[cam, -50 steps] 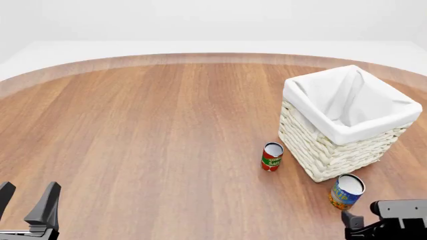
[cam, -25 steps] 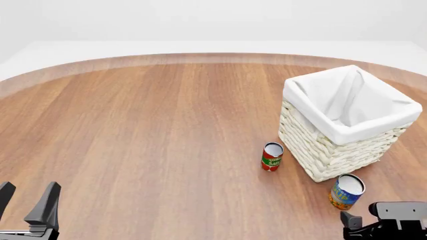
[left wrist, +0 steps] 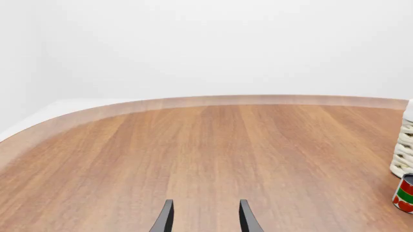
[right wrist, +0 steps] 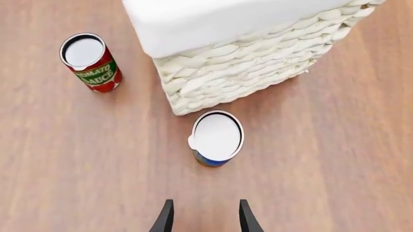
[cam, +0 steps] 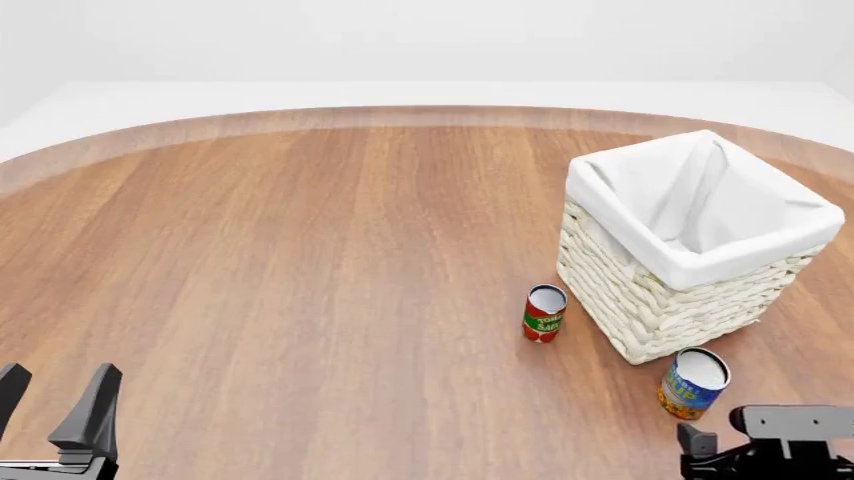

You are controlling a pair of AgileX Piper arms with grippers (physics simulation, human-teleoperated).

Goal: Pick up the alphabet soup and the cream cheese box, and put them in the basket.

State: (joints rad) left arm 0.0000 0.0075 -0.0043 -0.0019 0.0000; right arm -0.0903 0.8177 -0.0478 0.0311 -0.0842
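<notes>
Soup (cam: 694, 382) upright on the tabletop (cam: 320, 260), near right, just beside the basket's near corner and apart from it, pale lid up, blue label with orange toward the base; print on that label too small to read. Placed that way, open to a claw coming down over it or closing on its sides from the near side. Right claw (right wrist: 204, 217) above and a little nearer than the soup, looking down on it, fingers spread with nothing between, gap seemingly lined up with the can; likely readying a descent. Basket (cam: 667, 320) at far right, white liner folded over the rim, mouth open upward, apparently empty as far as visible. Cream cheese box not seen in any view. Red can (cam: 543, 313) left of the basket, upright, label reading "TOMATO SAUCE" on a green band; not wanted, and well apart from the soup. Left claw (cam: 54, 415) at near left, fingers apart, empty, nothing before it but bare wood.
</notes>
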